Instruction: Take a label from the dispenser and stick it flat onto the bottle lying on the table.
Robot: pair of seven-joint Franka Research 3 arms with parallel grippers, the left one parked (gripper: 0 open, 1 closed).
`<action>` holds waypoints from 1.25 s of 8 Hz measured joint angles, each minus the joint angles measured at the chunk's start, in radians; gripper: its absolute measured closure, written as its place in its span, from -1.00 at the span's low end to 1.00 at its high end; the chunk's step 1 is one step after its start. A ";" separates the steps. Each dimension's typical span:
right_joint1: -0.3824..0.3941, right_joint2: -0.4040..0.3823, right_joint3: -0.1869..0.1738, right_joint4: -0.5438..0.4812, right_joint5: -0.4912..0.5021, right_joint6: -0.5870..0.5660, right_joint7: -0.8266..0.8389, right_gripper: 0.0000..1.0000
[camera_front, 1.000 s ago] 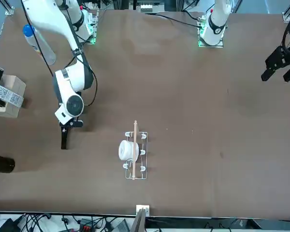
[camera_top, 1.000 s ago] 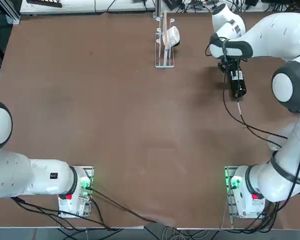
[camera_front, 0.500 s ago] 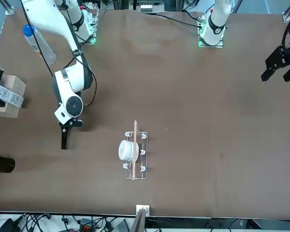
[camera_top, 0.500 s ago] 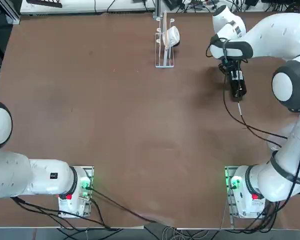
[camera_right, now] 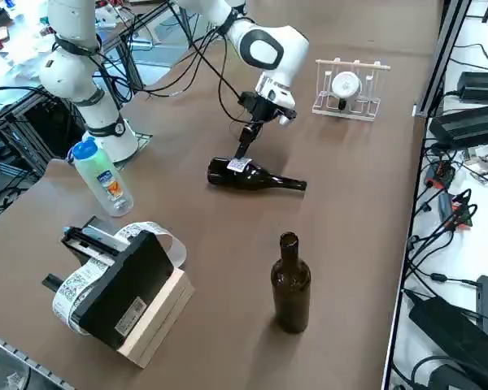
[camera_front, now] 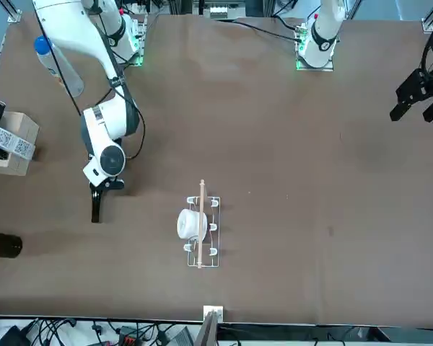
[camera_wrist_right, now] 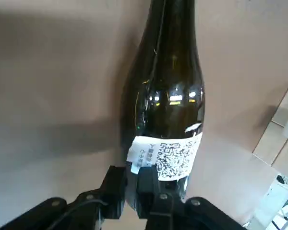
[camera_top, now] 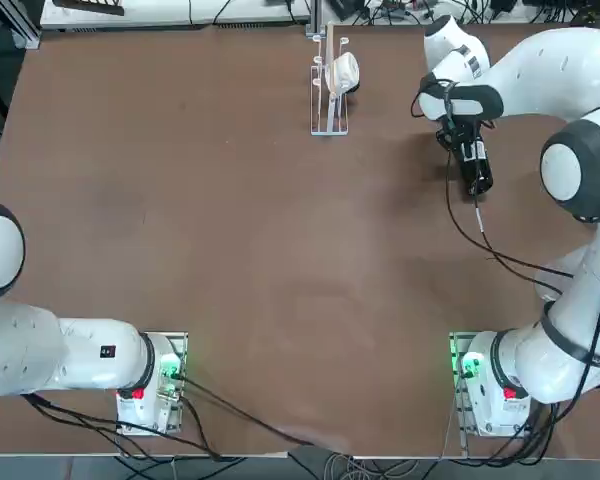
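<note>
The label [camera_wrist_right: 165,155] lies across the wine bottle [camera_right: 256,176], which rests on its side on the table [camera_right: 350,162]. The right gripper [camera_wrist_right: 143,184] pinches the label's edge, jaws pressed together; dispenser [camera_right: 114,280] at seven o'clock.

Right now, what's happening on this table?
The right arm's hand is down on the dark wine bottle lying on the table, with the white printed label across the bottle's body. The hand's fingers look closed at the label's edge. The label dispenser sits near the table's edge, and a second bottle stands upright nearby.
</note>
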 joint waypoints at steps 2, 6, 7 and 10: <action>0.000 0.005 0.000 0.000 0.000 0.004 0.000 0.62; 0.000 0.016 0.001 0.000 0.001 0.012 0.000 0.62; 0.001 0.018 0.001 0.000 0.003 0.014 0.000 0.62; 0.000 0.025 0.001 0.000 0.004 0.020 0.000 0.62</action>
